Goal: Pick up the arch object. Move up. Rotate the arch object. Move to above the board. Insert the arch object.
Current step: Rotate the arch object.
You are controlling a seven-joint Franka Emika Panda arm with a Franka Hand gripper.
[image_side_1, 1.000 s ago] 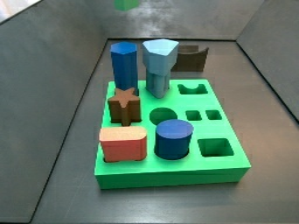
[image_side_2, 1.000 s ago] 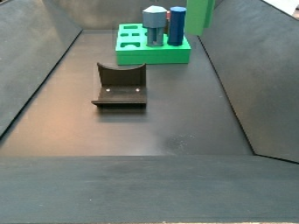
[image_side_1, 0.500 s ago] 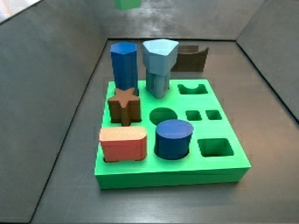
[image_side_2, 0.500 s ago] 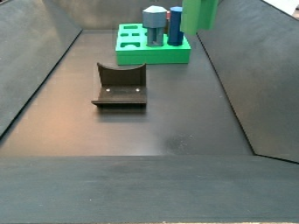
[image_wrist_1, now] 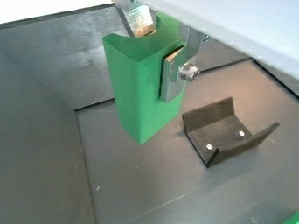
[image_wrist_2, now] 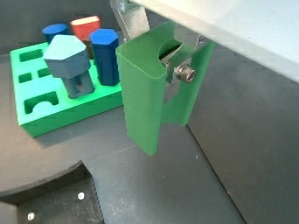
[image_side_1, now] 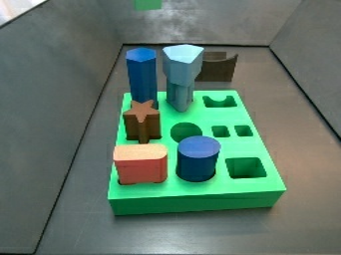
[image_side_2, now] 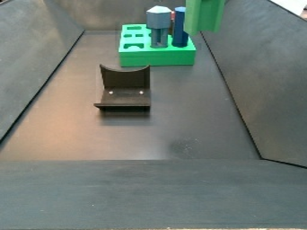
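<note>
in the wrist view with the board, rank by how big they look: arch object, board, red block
1. Arch object, held in the end effector, though it hangs nearest the camera, so this is unsure.
2. Board, partly hidden.
3. Red block, clearly smallest.

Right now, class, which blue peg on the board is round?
The short blue cylinder at the board's near edge; the others are tall and faceted. The hand holds the arch object elsewhere.
</note>
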